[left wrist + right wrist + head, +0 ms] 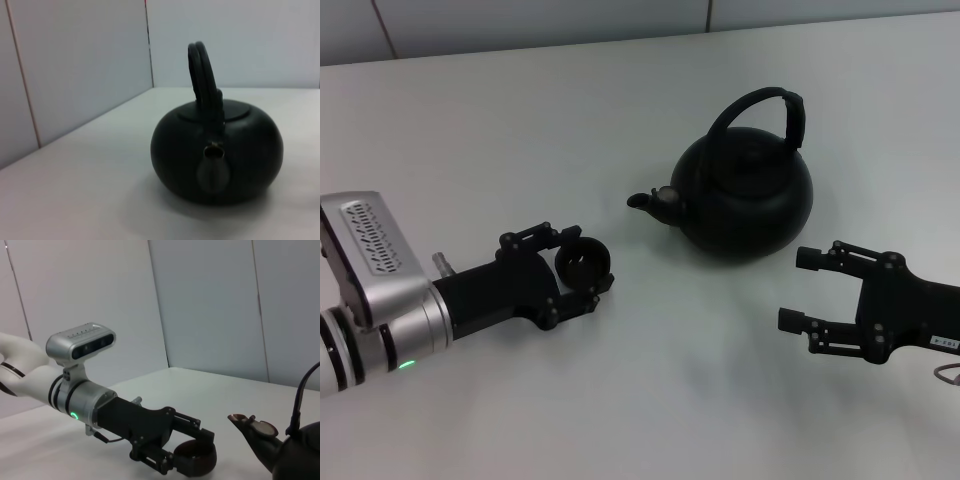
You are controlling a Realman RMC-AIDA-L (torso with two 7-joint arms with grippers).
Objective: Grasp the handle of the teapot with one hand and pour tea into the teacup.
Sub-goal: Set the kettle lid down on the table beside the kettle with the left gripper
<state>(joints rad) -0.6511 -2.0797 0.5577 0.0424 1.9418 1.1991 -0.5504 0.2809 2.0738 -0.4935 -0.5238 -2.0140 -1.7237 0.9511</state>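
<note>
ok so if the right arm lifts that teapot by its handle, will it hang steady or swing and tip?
The teapot looks heavy for its size: a big round solid black body. The handle is a tall arch over the lid, so the pot will probably hang beneath a grip, perhaps swinging if the arch is hinged. On the table its broad squat base should resist tipping.

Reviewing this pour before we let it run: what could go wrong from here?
1. The left gripper is closed around the teacup, which sits below and beside the spout; tea could splash onto its fingers.
2. The right gripper is open, low beside the teapot, well under the handle; it may bump the pot's body while rising.
3. The handle's thicker side faces away from the spout; an off-centre grip could let the pot swing.
</note>
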